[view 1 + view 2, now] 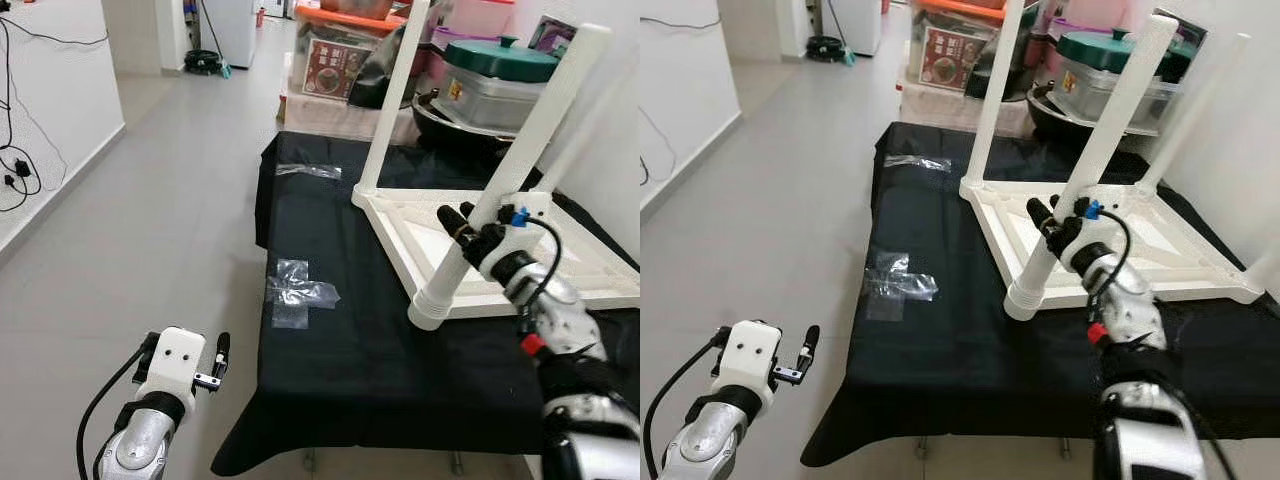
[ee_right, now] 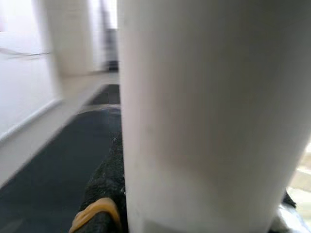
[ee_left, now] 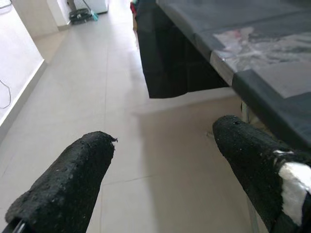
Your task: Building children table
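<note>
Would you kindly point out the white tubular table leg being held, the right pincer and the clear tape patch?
white tubular table leg (image 1: 535, 125), left eye view, mid-shaft
right pincer (image 1: 478, 232), left eye view, between fingertips
clear tape patch (image 1: 297, 291), left eye view, centre

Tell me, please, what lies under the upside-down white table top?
The white table top rests on a black cloth covering a work surface. Clear tape sticks on the cloth beside it. What the cloth covers cannot be seen. The right gripper holds the near leg.

The right gripper (image 1: 462, 226), arm reaching toward eleven o'clock, has its fingers clamped round a white table leg (image 1: 520, 158), while the left gripper (image 3: 160, 160) hangs low at seven o'clock, fingers spread.
</note>
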Motion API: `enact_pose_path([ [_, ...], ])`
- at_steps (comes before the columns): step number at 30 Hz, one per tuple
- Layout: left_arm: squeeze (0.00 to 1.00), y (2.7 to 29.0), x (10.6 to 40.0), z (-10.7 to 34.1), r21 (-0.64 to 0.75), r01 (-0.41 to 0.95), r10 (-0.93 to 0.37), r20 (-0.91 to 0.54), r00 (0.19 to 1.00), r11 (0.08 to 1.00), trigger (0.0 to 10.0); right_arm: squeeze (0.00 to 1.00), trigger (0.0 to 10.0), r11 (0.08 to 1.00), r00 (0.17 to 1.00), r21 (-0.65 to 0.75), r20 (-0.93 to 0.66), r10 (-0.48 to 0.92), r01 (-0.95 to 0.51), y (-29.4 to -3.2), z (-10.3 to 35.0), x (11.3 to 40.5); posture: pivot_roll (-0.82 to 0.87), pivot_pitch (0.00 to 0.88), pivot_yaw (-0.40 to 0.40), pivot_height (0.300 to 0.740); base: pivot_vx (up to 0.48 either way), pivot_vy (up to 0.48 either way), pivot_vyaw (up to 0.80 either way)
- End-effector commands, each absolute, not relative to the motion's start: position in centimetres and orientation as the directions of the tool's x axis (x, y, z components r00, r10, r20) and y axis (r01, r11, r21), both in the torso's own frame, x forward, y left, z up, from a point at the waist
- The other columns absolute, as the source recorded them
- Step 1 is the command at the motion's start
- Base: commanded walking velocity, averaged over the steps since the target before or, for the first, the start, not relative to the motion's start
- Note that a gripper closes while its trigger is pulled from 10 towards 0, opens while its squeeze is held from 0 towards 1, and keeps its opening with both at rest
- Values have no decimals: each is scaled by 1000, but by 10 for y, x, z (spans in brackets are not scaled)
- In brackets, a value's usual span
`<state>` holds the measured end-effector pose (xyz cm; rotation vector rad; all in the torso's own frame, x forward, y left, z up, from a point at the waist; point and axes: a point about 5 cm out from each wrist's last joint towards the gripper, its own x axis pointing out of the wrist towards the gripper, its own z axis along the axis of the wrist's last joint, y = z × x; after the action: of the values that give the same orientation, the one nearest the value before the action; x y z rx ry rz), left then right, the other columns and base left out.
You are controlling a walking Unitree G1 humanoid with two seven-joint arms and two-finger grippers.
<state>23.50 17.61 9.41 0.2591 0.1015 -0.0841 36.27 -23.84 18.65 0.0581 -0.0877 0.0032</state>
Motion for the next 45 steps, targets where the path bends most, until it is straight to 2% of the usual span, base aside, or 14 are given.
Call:
enact_pose_path([
  [1, 0, 174, 236, 91, 250, 106, -78, -118, 990, 962, 10000, 0, 0, 970, 969, -11, -43, -243, 243, -253, 156, 350, 122, 0, -135, 740, 0, 0, 0],
  [2, 0, 174, 236, 91, 250, 106, -78, -118, 990, 962, 10000, 0, 0, 970, 969, -11, -43, -243, 243, -253, 156, 350, 122, 0, -135, 740, 0, 0, 0],
  [3, 0, 173, 237, 92, 249, 105, -79, -115, 990, 963, 10000, 0, 0, 916, 914, 1, -72, -400, 401, -252, 150, 342, 129, 0, -142, 740, 0, 0, 0],
  [6, 0, 173, 237, 93, 249, 103, -77, -113, 991, 963, 10000, 0, 0, 879, 874, 2, -100, -475, 478, -243, 145, 336, 129, 0, -142, 740, 0, 0, 0],
  [8, 0, 173, 237, 93, 249, 103, -77, -113, 991, 963, 10000, 0, 0, 879, 874, 2, -100, -475, 478, -243, 145, 336, 129, 0, -142, 740, 0, 0, 0],
  [13, 0, 173, 237, 92, 249, 101, -75, -111, 991, 963, 10000, 0, 0, 859, 850, 6, -146, -507, 513, -203, 141, 337, 134, 0, -152, 740, 0, 0, 0],
  [19, 0, 172, 238, 92, 245, 96, -72, -108, 992, 965, 10000, 0, 0, 820, 817, 34, -111, -565, 572, -185, 161, 345, 131, 0, -159, 740, 0, 0, 0],
  [26, 0, 170, 238, 92, 241, 96, -72, -107, 992, 966, 10000, 0, 0, 796, 795, 54, -119, -595, 603, -177, 168, 347, 132, 0, -162, 740, 0, 0, 0],
  [32, 0, 171, 239, 92, 244, 98, -74, -107, 992, 965, 10000, 0, 0, 798, 792, 18, -137, -595, 602, -173, 162, 343, 125, 0, -156, 740, 0, 0, 0],
  [33, 0, 171, 239, 92, 244, 98, -74, -107, 992, 965, 10000, 0, 10000, 797, 791, 13, -138, -596, 604, -172, 162, 343, 125, 0, -156, 740, 0, 0, 0],
  [45, 0, 169, 241, 92, 246, 111, -87, -107, 991, 963, 10000, 0, 10000, 811, 810, 45, -111, -576, 583, -173, 171, 345, 123, 0, -151, 740, 0, 0, 0],
])
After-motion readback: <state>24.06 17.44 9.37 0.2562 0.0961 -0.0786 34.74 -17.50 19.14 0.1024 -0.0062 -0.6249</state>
